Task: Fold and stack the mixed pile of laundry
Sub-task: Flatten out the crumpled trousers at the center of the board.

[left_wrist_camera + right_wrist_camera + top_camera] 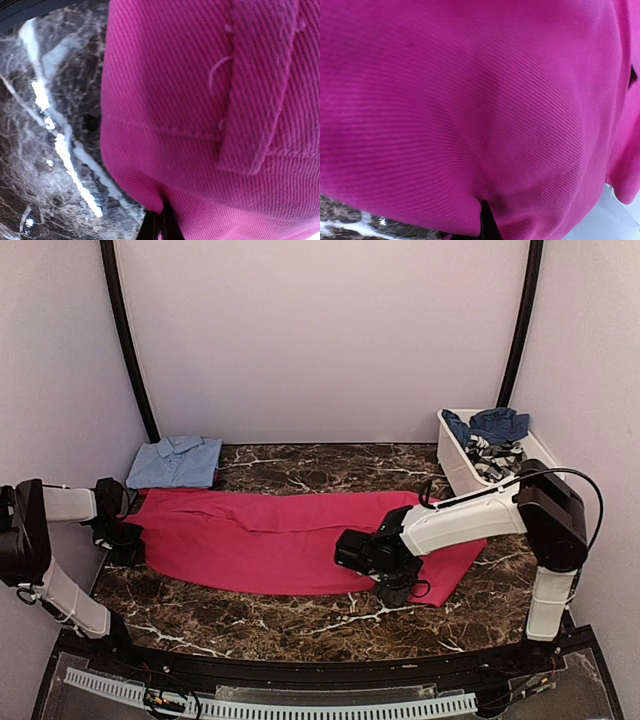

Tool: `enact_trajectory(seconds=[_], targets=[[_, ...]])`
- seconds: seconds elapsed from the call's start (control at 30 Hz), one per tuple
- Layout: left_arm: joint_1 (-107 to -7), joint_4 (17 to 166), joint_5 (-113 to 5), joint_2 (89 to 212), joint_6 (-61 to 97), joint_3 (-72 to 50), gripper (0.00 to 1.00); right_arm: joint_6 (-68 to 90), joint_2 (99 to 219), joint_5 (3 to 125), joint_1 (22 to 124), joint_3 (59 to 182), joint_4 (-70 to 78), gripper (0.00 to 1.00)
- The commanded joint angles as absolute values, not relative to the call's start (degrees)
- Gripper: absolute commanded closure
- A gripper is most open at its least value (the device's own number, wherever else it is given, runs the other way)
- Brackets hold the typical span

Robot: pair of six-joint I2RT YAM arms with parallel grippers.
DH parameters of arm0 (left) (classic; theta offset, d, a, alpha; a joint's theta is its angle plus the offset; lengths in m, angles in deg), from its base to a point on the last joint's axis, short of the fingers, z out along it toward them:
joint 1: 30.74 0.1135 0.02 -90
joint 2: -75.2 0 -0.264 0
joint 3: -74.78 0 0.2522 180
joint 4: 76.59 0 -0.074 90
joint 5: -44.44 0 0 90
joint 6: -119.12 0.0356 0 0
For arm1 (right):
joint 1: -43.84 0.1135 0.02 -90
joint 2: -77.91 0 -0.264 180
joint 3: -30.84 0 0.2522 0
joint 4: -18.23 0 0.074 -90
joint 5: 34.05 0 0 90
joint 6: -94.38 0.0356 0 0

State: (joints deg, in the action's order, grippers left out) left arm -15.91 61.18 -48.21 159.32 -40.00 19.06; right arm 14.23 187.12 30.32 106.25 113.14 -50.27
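Jaws of the left arm (70, 505) are gripping the left end of the pink garment (270, 540), closed tight on a fold of the cloth at the counter's (300, 620) left edge. Jaws of the right arm (465, 520) are likewise pinching shut on the same garment, at its near edge towards the right end.

The pink garment is lying spread lengthwise across the middle of the dark, white-veined counter, reaching from the left jaws to just past the right jaws.

In the left wrist view, the pink cloth (210, 125) is showing a fine diagonal weave. It is hanging over the veined counter (50, 125) and gathering down into the dark fingertips at the bottom edge. A stitched-down strip (260, 90) of the same cloth is running down it, and a loose pale thread (217, 70) is curling beside the strip.

In the right wrist view, the cloth (470, 100) is filling nearly the whole frame and puckering into the dark fingertips at the bottom edge.

A light blue shirt (175, 462) is resting folded at the far left corner of the counter, just beyond the pink garment's left end. A white tub (455, 465) is standing at the far right, holding a dark blue garment (495, 423) and a grey-and-white patterned garment (492, 455).
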Motion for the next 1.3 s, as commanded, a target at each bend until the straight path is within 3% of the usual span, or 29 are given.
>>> enact_trajectory(seconds=[0.0, 0.2, 0.37, 0.53, 0.77, 1.0, 1.07, 1.27], targets=[[-15.7, 65.5, -48.5, 158.9, -37.2, 16.7, 1.00, 14.4, 183.7, 23.7, 102.3, 113.5, -48.8, 1.00], [-15.7, 63.4, -48.6, 151.3, -35.4, 15.4, 1.00, 13.8, 178.5, 22.3, 102.7, 117.5, -49.4, 1.00], [-16.0, 58.2, -45.4, 136.4, -34.8, 13.6, 1.00, 15.2, 172.8, 18.3, 104.6, 121.7, -52.0, 1.00], [-16.0, 51.0, -42.8, 128.3, -30.4, 3.3, 1.00, 15.8, 167.0, 10.1, 106.2, 130.2, -56.9, 1.00], [-16.0, 42.6, -40.9, 124.2, -27.1, -11.7, 1.00, 12.9, 160.5, -4.0, 113.9, 143.4, -62.0, 1.00], [-18.6, 33.0, -36.7, 121.7, -26.0, -26.8, 1.00, 21.1, 162.5, -17.9, 130.5, 158.1, -78.4, 1.00], [-19.7, 31.4, -35.5, 120.8, -26.5, -29.4, 1.00, 25.8, 165.9, -19.1, 133.6, 162.9, -85.1, 1.00], [-20.9, 23.4, -32.6, 120.1, -28.1, -37.1, 1.00, 27.5, 167.5, -18.8, 135.4, 164.2, -85.7, 1.00]])
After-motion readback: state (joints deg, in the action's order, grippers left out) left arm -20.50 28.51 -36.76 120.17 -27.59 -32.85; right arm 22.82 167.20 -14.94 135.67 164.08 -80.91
